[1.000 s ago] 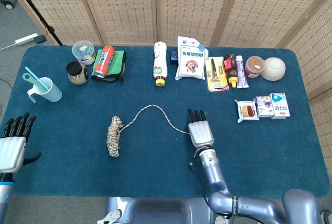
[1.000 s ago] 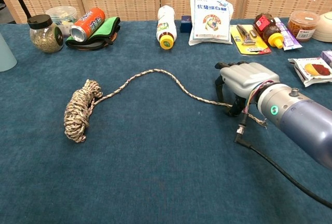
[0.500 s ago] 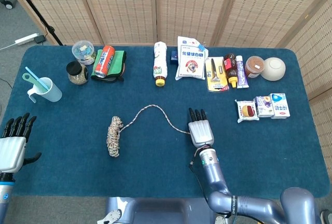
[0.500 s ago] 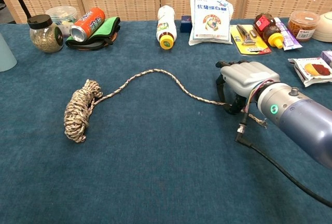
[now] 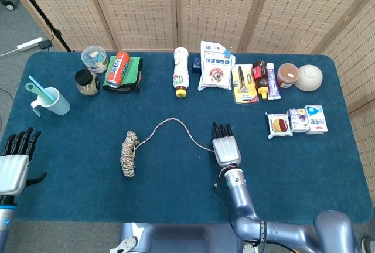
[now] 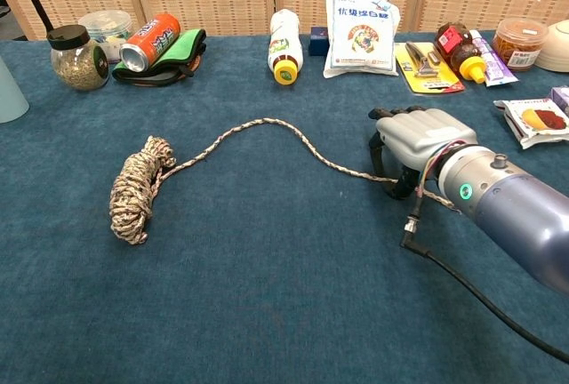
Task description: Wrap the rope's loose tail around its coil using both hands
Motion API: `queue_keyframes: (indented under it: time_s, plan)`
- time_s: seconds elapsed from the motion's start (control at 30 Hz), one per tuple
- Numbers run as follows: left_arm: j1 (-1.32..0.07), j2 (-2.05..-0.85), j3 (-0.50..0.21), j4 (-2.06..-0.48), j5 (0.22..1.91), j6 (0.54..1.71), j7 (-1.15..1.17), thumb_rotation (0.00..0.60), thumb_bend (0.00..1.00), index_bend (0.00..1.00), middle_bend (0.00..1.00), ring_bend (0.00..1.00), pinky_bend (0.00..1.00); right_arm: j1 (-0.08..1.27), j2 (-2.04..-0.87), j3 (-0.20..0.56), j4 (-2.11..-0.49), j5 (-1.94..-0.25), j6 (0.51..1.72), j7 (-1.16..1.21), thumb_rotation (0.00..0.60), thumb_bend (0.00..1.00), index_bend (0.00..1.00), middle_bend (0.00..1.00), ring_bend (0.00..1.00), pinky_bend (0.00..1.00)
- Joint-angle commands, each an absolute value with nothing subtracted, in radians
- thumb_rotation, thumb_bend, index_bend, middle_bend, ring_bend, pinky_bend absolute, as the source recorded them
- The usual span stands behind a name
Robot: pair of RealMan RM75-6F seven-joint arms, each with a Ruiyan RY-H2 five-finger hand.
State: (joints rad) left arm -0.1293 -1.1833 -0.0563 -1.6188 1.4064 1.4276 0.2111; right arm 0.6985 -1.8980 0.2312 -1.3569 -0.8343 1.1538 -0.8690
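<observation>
Blue table [image 5: 176, 200] with groceries along the far edge. Right hand [image 5: 226, 149] palm-down near the middle, over the rope tail [image 6: 293, 140]. Left hand [image 5: 14, 162] at the near left edge, fingers spread, holding nothing. Coil [image 5: 128, 154] flat, left of centre, tail arcing right.

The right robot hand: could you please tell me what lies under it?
The rope's tail runs under the right robot hand and comes out by the wrist. Whether the fingers grip it is hidden by the palm.
</observation>
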Motion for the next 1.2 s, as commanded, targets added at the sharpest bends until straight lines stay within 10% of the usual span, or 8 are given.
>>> queue_keyframes:
  time_s: [0.03,1.2]
  plan:
    - [-0.129,-1.183,-0.056,-1.619,1.406,1.428,0.211,0.600,0.11,0.00,0.00,0.00,0.00,0.700,-1.900,0.229,-1.352,-0.835,1.156,-0.869,0.600,0.44,0.52,0.00,0.00,0.00]
    - [-0.321,-1.366,-0.131,-1.652,1.247,1.172,0.340,0.600,0.11,0.00,0.00,0.00,0.00,0.602,-1.712,0.159,-1.538,-1.057,1.282,-0.739,0.600,0.49,0.64,0.00,0.00,0.00]
